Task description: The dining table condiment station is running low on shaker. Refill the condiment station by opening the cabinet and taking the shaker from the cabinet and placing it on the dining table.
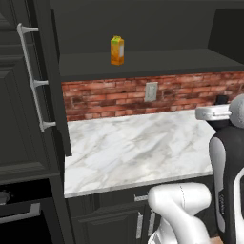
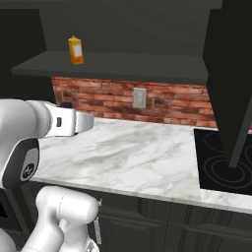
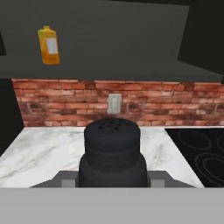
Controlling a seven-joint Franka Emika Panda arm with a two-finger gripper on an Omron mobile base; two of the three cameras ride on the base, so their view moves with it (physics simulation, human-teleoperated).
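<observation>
Above the marble counter (image 1: 133,147), the gripper (image 3: 113,181) holds the black shaker (image 3: 112,153) clamped upright between its fingers, in front of the red brick wall (image 3: 144,103). An orange-yellow carton (image 1: 117,50) stands on the open cabinet (image 1: 143,62) shelf.

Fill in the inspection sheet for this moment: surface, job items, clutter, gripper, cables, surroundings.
Surface: marble counter, bare top.
Job items: black shaker upright between the fingers in the hand view, holed top up; cabinet open, left door swung out.
Clutter: orange carton upright on the cabinet shelf.
Gripper: gripper shut on the shaker, above the counter.
Cables: nothing seen.
Surroundings: red brick wall with a wall outlet; black cooktop right of the counter; dark lower cabinets.
</observation>
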